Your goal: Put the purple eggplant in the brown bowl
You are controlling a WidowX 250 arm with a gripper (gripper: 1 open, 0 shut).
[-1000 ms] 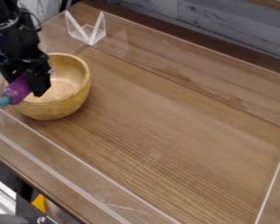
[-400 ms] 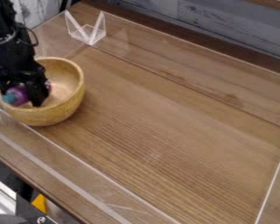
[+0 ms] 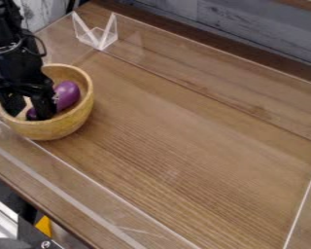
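Note:
The brown bowl [image 3: 57, 121] stands at the left of the wooden table. The purple eggplant [image 3: 66, 94] lies inside it, against the right of the bowl's inside, its stem end hidden. My black gripper [image 3: 27, 100] hangs over the left half of the bowl with its fingers spread apart, open. The eggplant's lower end sits between the fingers, and the rest of it lies just to their right.
A clear plastic wall [image 3: 93, 199] runs along the table's front edge and round the sides. A folded clear plastic stand [image 3: 96, 31] sits at the back left. A grey plank wall [image 3: 249, 24] rises behind the table.
The gripper carried the eggplant over the bowl, then opened. The eggplant dropped out of the fingers and now lies in the bowl.

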